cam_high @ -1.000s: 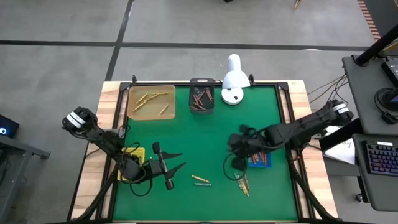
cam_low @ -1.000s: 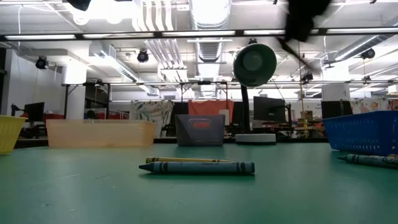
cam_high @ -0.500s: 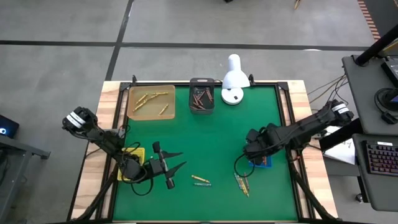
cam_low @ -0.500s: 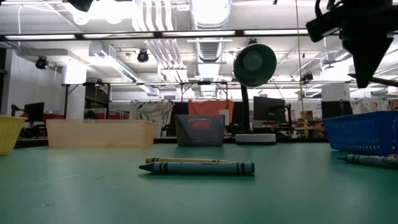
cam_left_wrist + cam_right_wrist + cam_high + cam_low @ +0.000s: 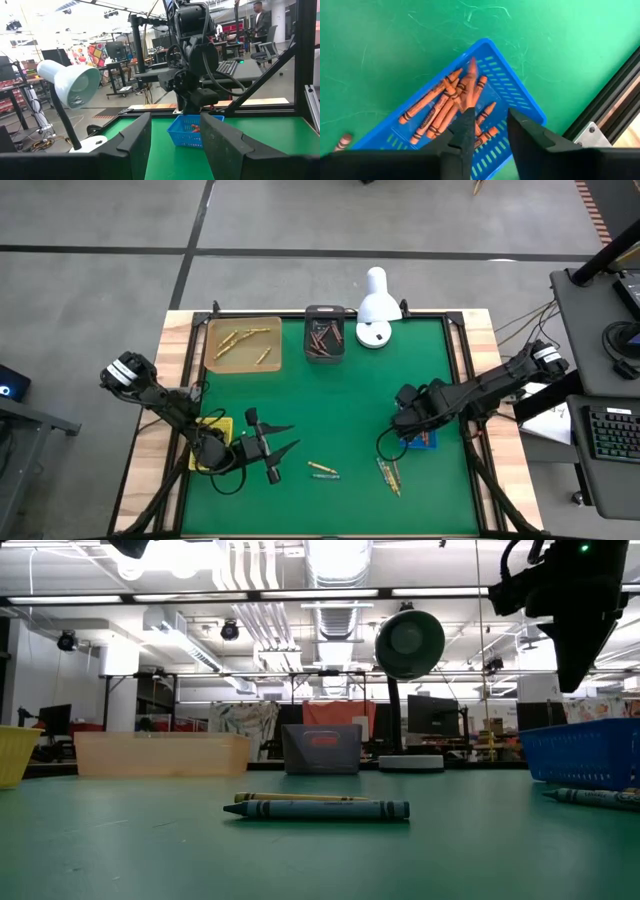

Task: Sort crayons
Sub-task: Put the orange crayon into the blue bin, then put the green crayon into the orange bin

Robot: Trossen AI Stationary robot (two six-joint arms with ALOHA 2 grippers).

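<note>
My right gripper [image 5: 489, 131] points down over the blue tray [image 5: 517, 102], open. The tray holds several orange crayons [image 5: 440, 107]. One more orange crayon [image 5: 470, 80] shows blurred just beyond the fingertips, above the heap. In the high view this gripper [image 5: 408, 428] hides most of the blue tray [image 5: 426, 442]. Loose crayons [image 5: 388, 475] lie on the green mat beside the tray, and two more [image 5: 322, 470] lie at the near middle. My left gripper [image 5: 277, 446] waits open, level, at the near left.
A tan tray [image 5: 243, 343] with yellow crayons stands at the far left. A dark tray [image 5: 324, 337] with reddish crayons stands at the far middle, beside a white lamp [image 5: 375, 310]. A yellow tray [image 5: 213, 442] sits under my left arm. A black frame [image 5: 612, 107] borders the mat.
My right gripper has gone from above the mat by the loose crayons toward the table's right edge, to over the blue tray. It has sunk and tipped from a slant to pointing nearly straight down, rolling as it went.
</note>
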